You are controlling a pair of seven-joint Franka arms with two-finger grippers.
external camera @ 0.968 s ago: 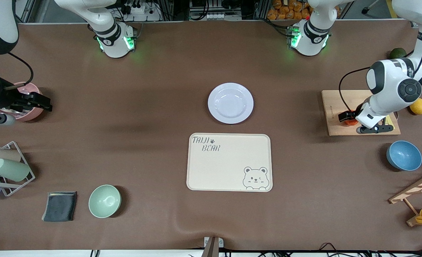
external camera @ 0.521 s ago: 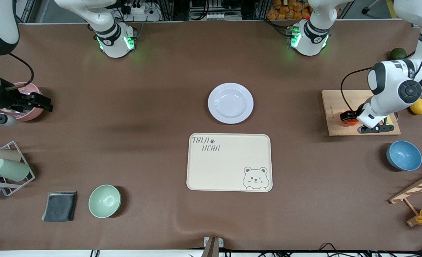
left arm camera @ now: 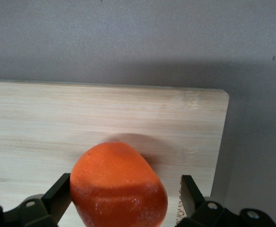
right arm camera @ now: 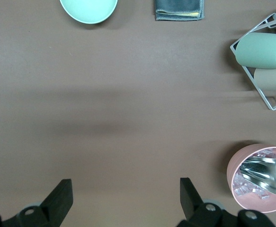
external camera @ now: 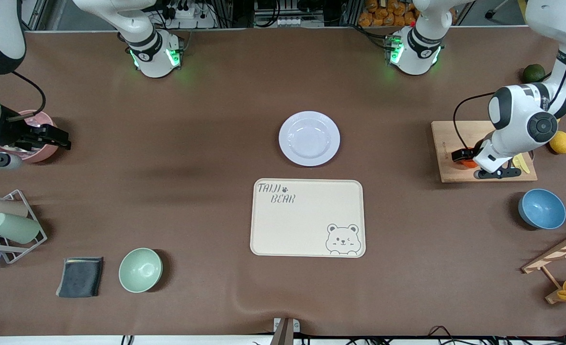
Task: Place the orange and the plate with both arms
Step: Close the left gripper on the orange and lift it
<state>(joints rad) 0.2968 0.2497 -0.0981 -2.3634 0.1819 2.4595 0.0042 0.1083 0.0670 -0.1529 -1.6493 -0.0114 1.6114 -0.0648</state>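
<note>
The left pincer (left arm camera: 123, 201) has been shifted slightly across the cutting board (external camera: 443, 143) toward the plate (external camera: 309, 138). It is set wide around the orange (left arm camera: 119, 184); one finger (left arm camera: 57, 196) touches, a gap is seen at the other, so grasp is judged unfinished. The orange's underside is cut off. The right pincer (right arm camera: 123, 198), open and empty, waits over the pink bowl (right arm camera: 261, 177) at the worktop's (external camera: 216, 120) 9 o'clock edge.

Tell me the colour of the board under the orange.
Pale, light-grained wood board, clearest in the left wrist view beneath the orange.
</note>
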